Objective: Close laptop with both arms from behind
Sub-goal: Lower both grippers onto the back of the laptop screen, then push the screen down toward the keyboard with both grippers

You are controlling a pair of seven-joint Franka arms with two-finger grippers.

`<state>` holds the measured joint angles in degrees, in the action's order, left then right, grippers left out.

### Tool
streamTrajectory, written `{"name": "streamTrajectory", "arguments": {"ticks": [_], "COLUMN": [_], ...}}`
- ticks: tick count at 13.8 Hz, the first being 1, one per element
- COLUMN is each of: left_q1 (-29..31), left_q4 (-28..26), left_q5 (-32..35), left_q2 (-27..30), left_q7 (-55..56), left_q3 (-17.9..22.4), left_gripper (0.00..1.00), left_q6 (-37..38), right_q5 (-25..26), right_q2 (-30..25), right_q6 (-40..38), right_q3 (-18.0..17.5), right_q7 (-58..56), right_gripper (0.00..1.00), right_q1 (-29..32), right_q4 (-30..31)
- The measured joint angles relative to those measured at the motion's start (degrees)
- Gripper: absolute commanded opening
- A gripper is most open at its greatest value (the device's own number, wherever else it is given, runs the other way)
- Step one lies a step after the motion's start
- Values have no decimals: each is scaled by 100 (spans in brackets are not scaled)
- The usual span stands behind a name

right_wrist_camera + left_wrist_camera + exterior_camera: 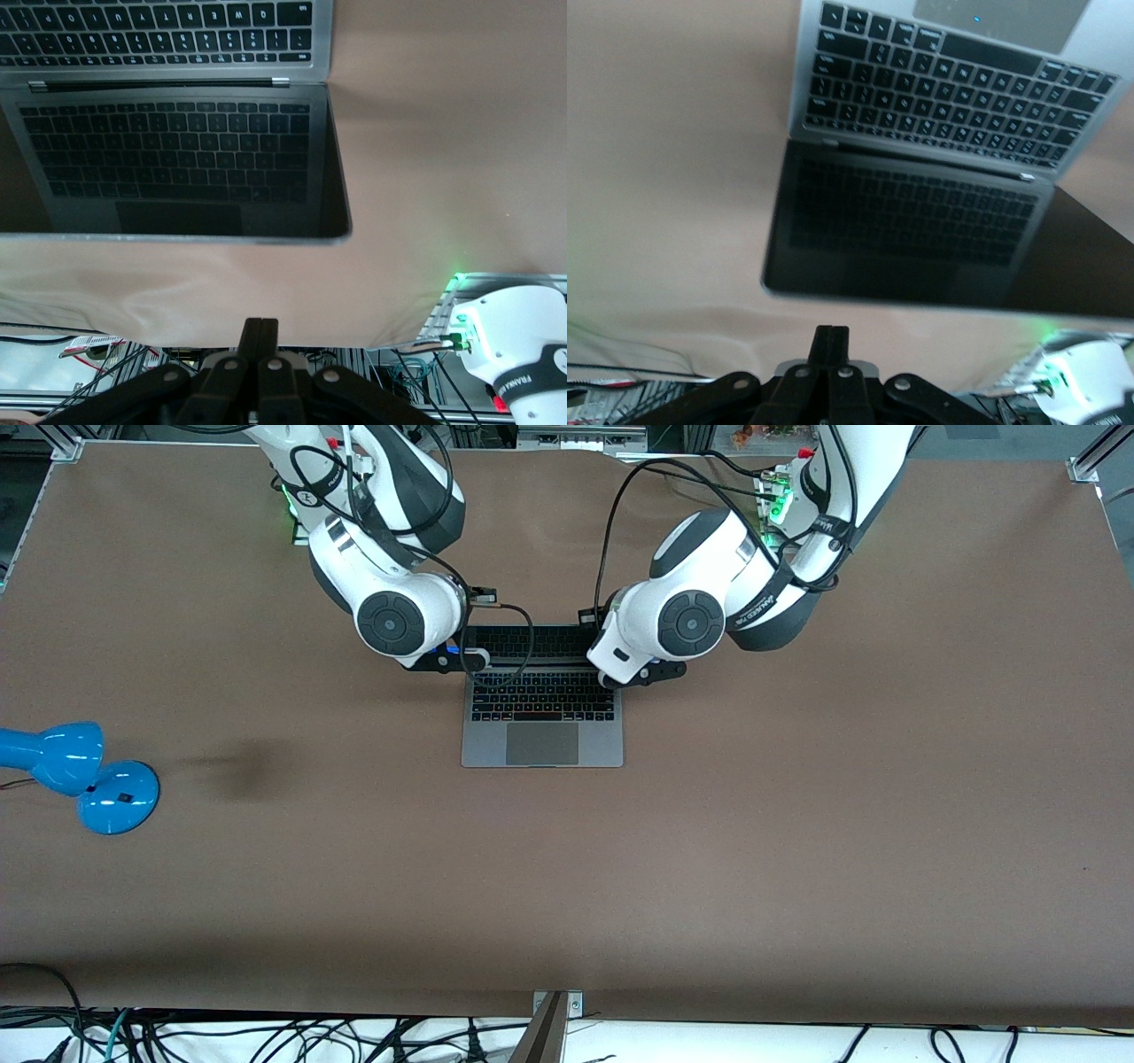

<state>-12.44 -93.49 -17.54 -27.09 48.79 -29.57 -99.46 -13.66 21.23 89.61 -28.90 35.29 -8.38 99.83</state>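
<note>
Fingers on both of my grippers are pressed together and pinch nothing, a single blunt tip on each. My table (797,850) is a wide brown surface, and the laptop (542,731) lies open near its middle, between my two arms, its trackpad edge nearest the front camera and its hinge toward my bases. Its dark screen (168,168) stands raised from the hinge and mirrors the keyboard (939,80). My right gripper (259,341) sits above the screen's top edge at the corner toward the right arm's end of the table. My left gripper (831,347) sits above the same edge at the corner toward the left arm's end. Neither appears to touch the lid; a strip of table shows between each tip and the edge. The lid's long axis runs across, from one arm's end toward the other, so my two tips are spaced along it, about equally near. I judge the closing push must go from my bases' side toward the front camera, both tips together, so the lid folds evenly over the keys. A blue desk lamp (75,775) stands well apart, toward the right arm's end.
</note>
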Motion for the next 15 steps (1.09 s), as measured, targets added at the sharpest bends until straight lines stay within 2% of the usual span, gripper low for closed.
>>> {"name": "streamTrajectory", "arguments": {"ticks": [10,15], "left_q1": [34,29], "left_q4": [178,231], "left_q5": [298,450], "left_q2": [-196,-359], "left_q7": [-2,-8], "left_q3": [75,107], "left_gripper": [0,0], "left_q6": [-430,-609], "right_q5": [1,1], "right_q2": [168,176], "right_q6": [1145,1542], "right_q3": [61,71], "right_q7": [-323,-847], "right_gripper": [0,0], "right_q1": [172,417], "right_q4": [-14,-17]}}
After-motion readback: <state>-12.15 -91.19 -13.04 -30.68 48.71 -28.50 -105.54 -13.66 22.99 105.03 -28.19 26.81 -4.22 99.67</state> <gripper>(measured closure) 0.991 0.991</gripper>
